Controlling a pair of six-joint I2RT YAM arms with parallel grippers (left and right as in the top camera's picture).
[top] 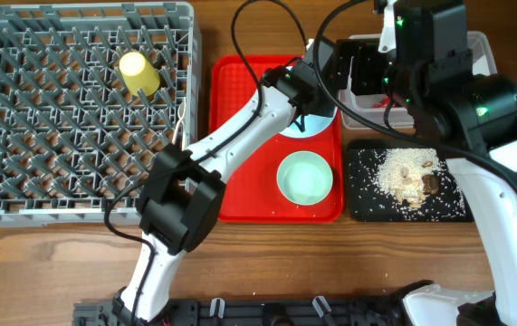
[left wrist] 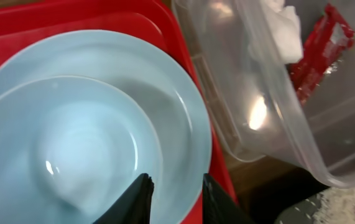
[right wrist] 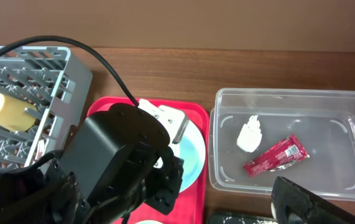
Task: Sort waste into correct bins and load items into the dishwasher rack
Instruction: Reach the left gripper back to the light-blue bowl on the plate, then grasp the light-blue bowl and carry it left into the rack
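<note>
Rim of the light blue bowl (left wrist: 90, 124), above the plate on the red tray (left wrist: 53, 15), is straddled by the left pincer (left wrist: 176, 190), held apart; a deeper, level bite is probably needed before closing.

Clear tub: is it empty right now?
No, the clear tub holds a crumpled white napkin and a red foil wrapper.

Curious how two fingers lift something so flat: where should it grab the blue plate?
The light blue plate lies flat on the red tray, so only its upturned rim offers a pinch. Probably best at the edge facing the clear tub, from above, one finger inside the lip; the left gripper hovers at the bowl's rim, open.
</note>
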